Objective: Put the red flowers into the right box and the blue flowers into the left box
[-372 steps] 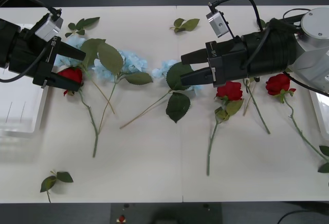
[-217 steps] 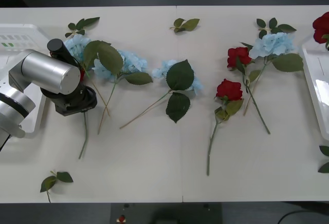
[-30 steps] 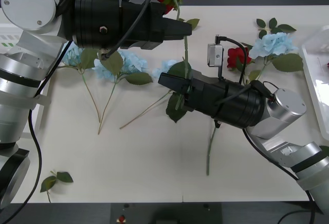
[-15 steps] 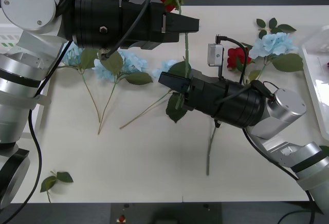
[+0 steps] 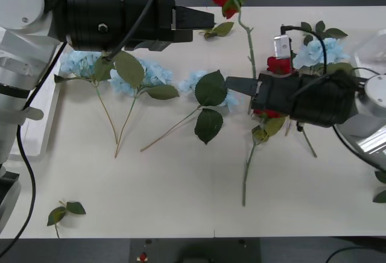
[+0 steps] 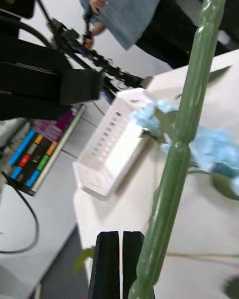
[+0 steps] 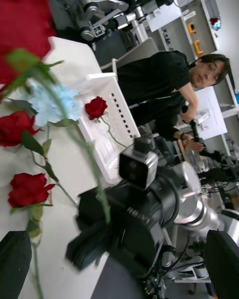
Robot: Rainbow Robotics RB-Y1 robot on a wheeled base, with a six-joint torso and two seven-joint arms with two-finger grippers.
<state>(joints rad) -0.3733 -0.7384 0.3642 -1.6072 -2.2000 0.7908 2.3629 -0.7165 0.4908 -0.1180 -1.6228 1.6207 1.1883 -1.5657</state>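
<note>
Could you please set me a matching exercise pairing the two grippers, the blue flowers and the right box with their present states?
Things:
1. left gripper
2. right gripper
3. blue flowers
4. right box

States:
A. lying on the table
B. shut on a rose stem
C. one red flower inside
D. open, holding nothing

Pairs: 1-D, 2-B, 3-A, 4-C
</note>
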